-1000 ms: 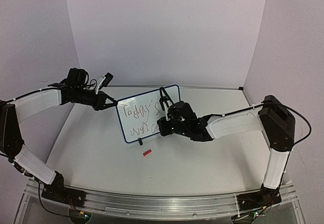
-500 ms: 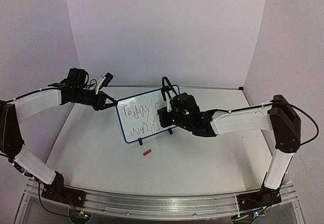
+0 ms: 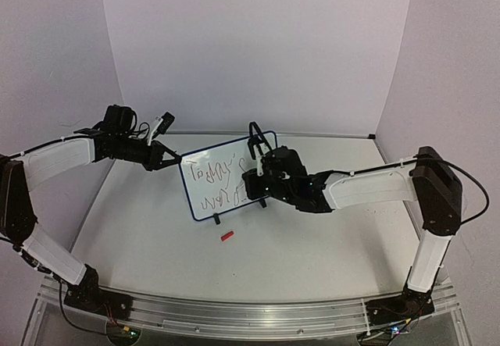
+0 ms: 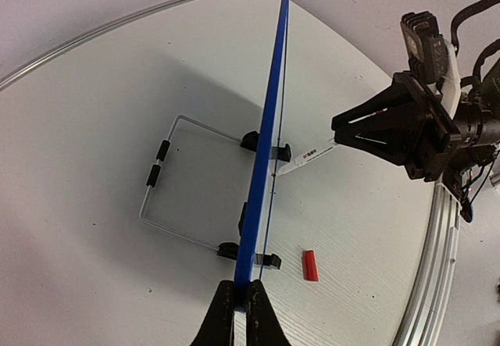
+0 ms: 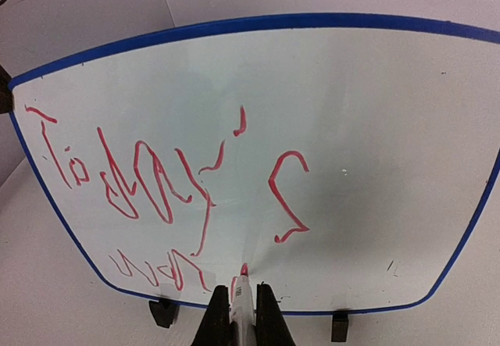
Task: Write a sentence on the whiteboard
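Observation:
The whiteboard (image 3: pixel 223 176) stands upright on the table, blue-framed, with two black feet. My left gripper (image 3: pixel 176 159) is shut on its upper left edge; the left wrist view shows the board edge-on (image 4: pixel 266 139) between the jaws (image 4: pixel 241 308). The sentence (image 5: pixel 156 186) is red scrawl in two rows, also seen from the top view (image 3: pixel 219 182). My right gripper (image 5: pixel 242 315) is shut on a white marker (image 5: pixel 244 295), whose red tip touches the board's lower row. From above the right gripper (image 3: pixel 251 191) is at the board's right lower part.
A small red marker cap (image 3: pixel 227 236) lies on the table in front of the board, also in the left wrist view (image 4: pixel 309 265). A wire stand (image 4: pixel 183 182) props the board from behind. Walls close in at the back and both sides.
My right gripper with the marker rose along the board's right part, then came back down a little to the lower row. The left arm and board have not moved.

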Robot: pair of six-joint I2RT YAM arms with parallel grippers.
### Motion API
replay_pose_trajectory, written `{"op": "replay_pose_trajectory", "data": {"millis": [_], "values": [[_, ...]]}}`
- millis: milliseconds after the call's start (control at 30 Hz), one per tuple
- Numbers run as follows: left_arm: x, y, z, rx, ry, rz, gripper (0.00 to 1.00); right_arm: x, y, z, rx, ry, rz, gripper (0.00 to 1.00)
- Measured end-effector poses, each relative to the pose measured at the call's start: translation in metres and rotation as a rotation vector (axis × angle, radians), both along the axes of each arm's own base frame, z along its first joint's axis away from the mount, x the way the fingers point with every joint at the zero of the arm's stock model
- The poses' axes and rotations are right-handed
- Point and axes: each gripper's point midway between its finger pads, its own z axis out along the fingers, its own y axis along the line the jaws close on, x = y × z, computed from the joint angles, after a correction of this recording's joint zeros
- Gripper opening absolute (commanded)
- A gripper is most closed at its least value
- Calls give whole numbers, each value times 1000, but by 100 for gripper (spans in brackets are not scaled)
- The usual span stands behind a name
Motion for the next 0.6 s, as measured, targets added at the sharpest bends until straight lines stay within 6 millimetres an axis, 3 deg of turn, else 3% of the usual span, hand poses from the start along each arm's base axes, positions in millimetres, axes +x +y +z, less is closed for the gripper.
{"op": "replay_pose_trajectory", "data": {"millis": [200,600], "values": [[0,0,0,0,0,0,0,-3,-2,-17,-25,31,1,0],[0,0,0,0,0,0,0,-7,-3,-31,-57,49,4,0]]}}
